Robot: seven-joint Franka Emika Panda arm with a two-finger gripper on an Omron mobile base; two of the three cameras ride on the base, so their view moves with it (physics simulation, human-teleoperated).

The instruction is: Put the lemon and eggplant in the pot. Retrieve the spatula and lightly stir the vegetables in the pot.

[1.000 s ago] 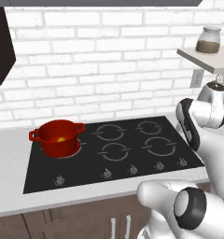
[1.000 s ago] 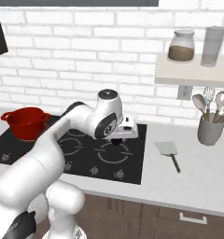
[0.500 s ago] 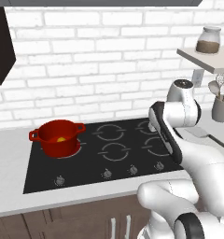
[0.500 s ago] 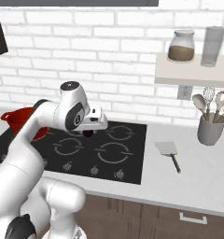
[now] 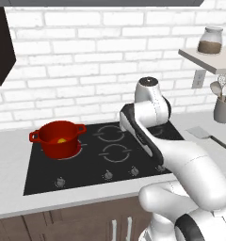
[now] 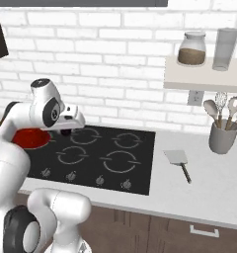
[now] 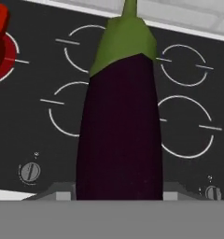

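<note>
Gripping the eggplant (image 7: 118, 126), the hand (image 7: 117, 193); dark purple, elongated, green-capped.

This is a rendered home kitchen. A black five-ring hob (image 6: 98, 155) with a row of knobs along its front edge is set into a pale grey desk (image 6: 209, 180), with dark wood cupboard fronts (image 5: 63, 221) below. The wall (image 5: 96, 56) behind is white brick. A red pot (image 5: 58, 138) stands on the hob's leftmost ring. On the desk lies a spatula (image 6: 177, 162), and near it a grey crock of utensils (image 6: 224, 129). A wall shelf (image 6: 202, 79) carries a lidded jar (image 6: 192, 48) of brown contents and a tall glass (image 6: 225, 48).
</note>
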